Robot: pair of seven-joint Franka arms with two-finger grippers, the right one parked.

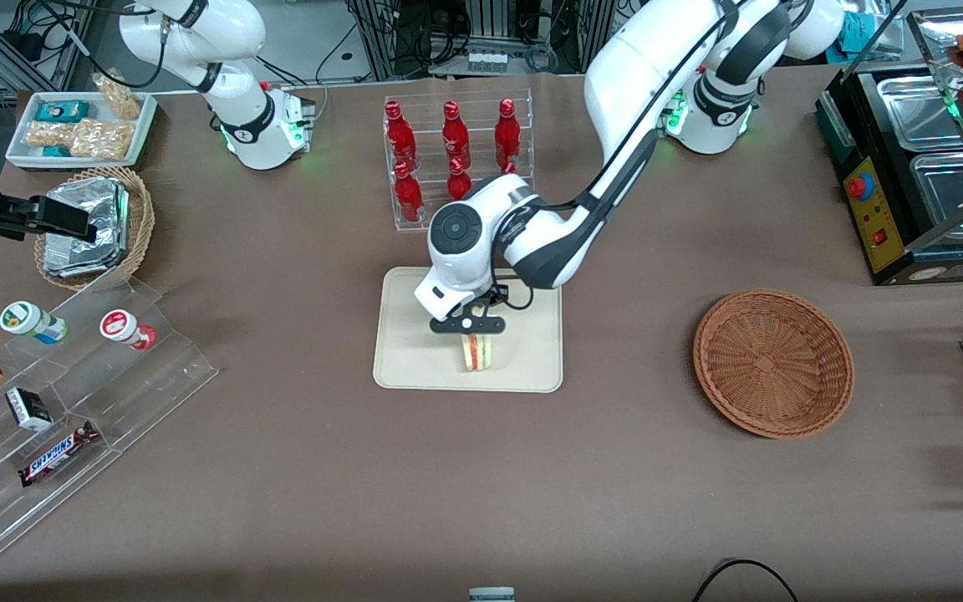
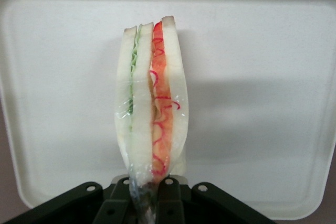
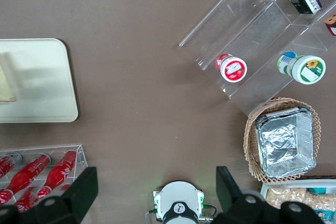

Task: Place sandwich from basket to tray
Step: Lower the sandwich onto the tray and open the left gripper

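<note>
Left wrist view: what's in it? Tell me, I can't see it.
The gripper pinches the wrapped sandwich by one end over the cream tray. The sandwich stands on edge, showing orange-red and green filling.

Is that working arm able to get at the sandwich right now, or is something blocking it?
Yes, it seems so: the gripper is already shut on the sandwich, holding it upright over the tray. Nothing else stands near it.
</note>
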